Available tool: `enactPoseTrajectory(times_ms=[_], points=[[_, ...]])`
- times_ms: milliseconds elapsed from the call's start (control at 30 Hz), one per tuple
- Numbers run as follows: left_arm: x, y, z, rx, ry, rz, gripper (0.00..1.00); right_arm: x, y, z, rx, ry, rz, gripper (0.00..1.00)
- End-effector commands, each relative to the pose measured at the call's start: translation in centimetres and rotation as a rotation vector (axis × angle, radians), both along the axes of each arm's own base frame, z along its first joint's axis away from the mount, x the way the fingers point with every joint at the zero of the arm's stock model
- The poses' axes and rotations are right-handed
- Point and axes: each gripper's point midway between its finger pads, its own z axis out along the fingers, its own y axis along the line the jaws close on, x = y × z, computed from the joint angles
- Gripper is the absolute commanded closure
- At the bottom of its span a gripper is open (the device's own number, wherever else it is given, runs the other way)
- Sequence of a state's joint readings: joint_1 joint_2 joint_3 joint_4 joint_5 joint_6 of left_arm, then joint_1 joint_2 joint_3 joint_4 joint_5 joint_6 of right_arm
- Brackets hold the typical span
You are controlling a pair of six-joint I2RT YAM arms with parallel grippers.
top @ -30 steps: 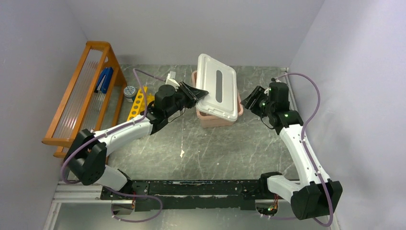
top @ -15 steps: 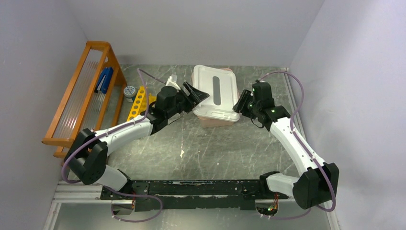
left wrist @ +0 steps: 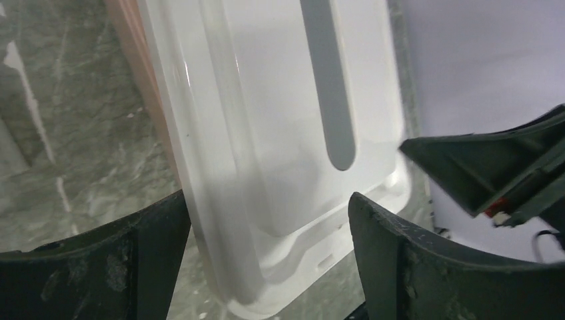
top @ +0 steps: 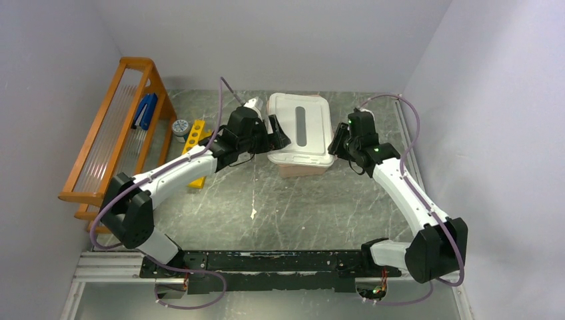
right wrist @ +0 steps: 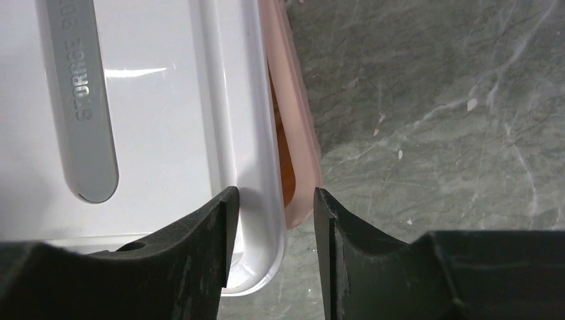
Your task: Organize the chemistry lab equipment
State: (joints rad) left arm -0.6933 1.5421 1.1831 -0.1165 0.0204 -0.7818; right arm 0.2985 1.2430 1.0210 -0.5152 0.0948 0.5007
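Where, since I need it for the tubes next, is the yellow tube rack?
In the top view, the yellow tube rack lies on the table at its left side, beside the orange wooden stand, partly under the left arm.

Pale lavender-grey walls box the scene in: left wall [top: 40, 133], far wall [top: 280, 40] and right wall [top: 493, 133], all plain and softly, evenly lit. Below them, the counter [top: 293, 207] is grey stone-look with white veins and a few pale flecks. Over on the left, an orange wooden rack [top: 110, 143] leans against the left wall. Along the near edge runs a black metal rail [top: 106, 267].
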Motion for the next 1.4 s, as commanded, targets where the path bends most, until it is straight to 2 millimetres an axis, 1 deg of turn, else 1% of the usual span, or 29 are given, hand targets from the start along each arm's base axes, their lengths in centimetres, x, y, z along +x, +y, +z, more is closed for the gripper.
enactPoseTrajectory(times_ms=[0,67,133,200,267,400,500,567,667,833,1033,1100,1233,1300,1367], points=[[0.9,1.3,0.3,0.151,-0.068,-0.052,0.1,0.7,-0.3,-0.2,-0.075,0.009,0.04,0.52],[1.9,2.3,0.7,0.216,-0.104,-0.035,0.1,1.2,-0.5,-0.3,-0.103,0.017,0.046,0.52],[2.5,2.8,1.4,0.243,-0.127,-0.046,0.1,1.7,-0.5,-0.3,-0.119,0.013,0.051,0.53],[2.8,3.1,1.5,0.261,-0.124,-0.056,0.1,2.0,-0.5,-0.2,-0.123,0.006,0.052,0.53],[2.7,3.1,1.2,0.263,-0.113,-0.066,0.13,2.3,-0.4,-0.1,-0.123,0.002,0.053,0.55],[2.6,3.5,-0.1,0.272,-0.088,-0.06,0.21,2.8,-0.4,-0.1,-0.139,0.0,0.054,0.58],[2.8,3.6,-0.4,0.264,-0.083,-0.057,0.3,3.1,-1.0,-0.3,-0.17,0.012,0.039,0.59],[2.7,3.2,-0.7,0.254,-0.071,-0.08,0.36,3.2,-1.2,-0.6,-0.185,0.015,0.036,0.6],[2.5,2.5,-1.4,0.241,-0.052,-0.119,0.41,3.3,-1.6,-0.7,-0.205,0.018,0.025,0.62],[2.7,1.5,-2.7,0.233,-0.018,-0.159,0.42,3.1,-2.0,-1.4,-0.222,0.034,0.007,0.67],[3.3,1.2,-3.5,0.244,-0.004,-0.158,0.44,2.8,-2.1,-2.5,-0.219,0.056,-0.004,0.74],[3.6,1.6,-4.0,0.264,0.002,-0.139,0.43,2.7,-2.2,-3.2,-0.225,0.074,-0.012,0.76],[4.2,2.6,-4.9,0.313,0.008,-0.084,0.41,2.6,-2.3,-4.4,-0.233,0.108,-0.02,0.77],[4.5,3.0,-5.3,0.326,0.013,-0.065,0.4,2.7,-2.2,-4.5,-0.231,0.113,-0.023,0.77],[5.1,3.5,-5.7,0.345,0.018,-0.032,0.4,3.1,-1.9,-4.2,-0.22,0.103,-0.019,0.75]])
